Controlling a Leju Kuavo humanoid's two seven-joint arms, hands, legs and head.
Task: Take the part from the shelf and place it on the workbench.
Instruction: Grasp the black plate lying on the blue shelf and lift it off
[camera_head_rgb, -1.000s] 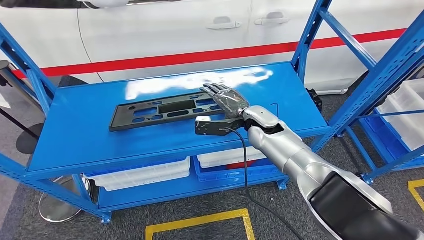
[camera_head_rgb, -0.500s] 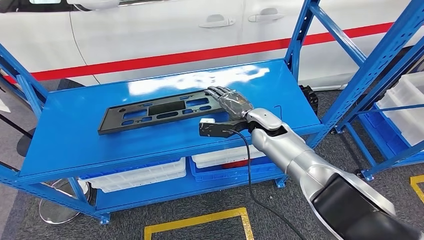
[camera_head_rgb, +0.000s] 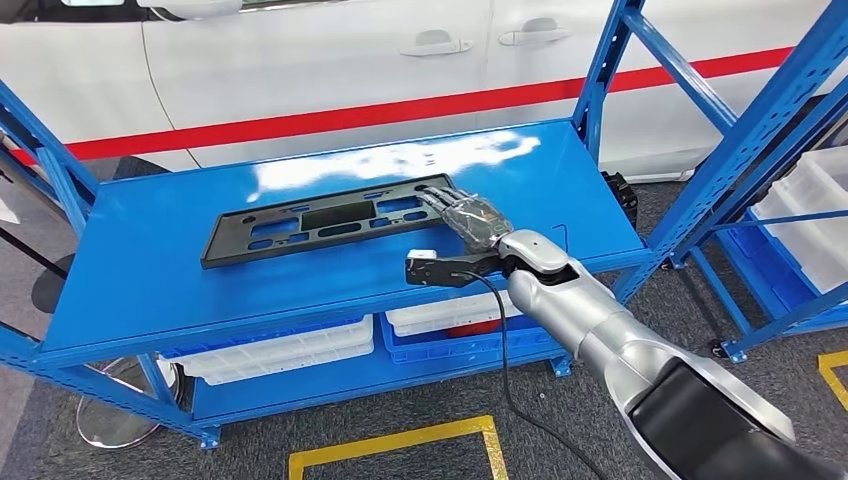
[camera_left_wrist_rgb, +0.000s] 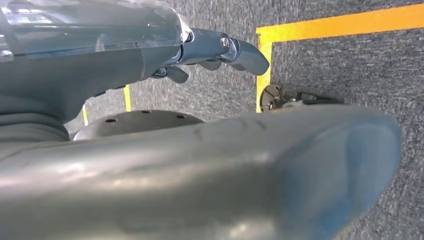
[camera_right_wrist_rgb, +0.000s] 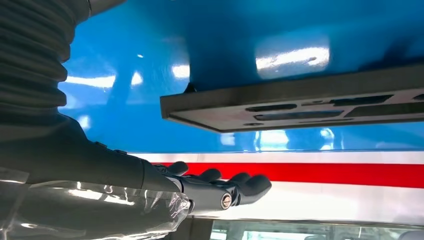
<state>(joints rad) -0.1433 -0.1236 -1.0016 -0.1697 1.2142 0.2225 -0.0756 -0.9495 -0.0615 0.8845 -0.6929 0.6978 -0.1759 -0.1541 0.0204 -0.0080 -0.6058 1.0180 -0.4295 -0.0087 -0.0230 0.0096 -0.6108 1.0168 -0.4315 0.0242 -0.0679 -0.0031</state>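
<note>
The flat black slotted panel (camera_head_rgb: 325, 220) lies on the blue shelf (camera_head_rgb: 150, 270). The right hand (camera_head_rgb: 470, 218) reaches over its right end, fingers extended, gripping nothing. The left hand (camera_left_wrist_rgb: 150, 60) hangs over carpet, fingers apart, holding nothing.

The part (camera_head_rgb: 325, 222) lies flat mid-shelf (camera_head_rgb: 150, 270); the right hand (camera_head_rgb: 468, 215) sits over its right end, bins (camera_head_rgb: 290, 350) underneath the shelf.
</note>
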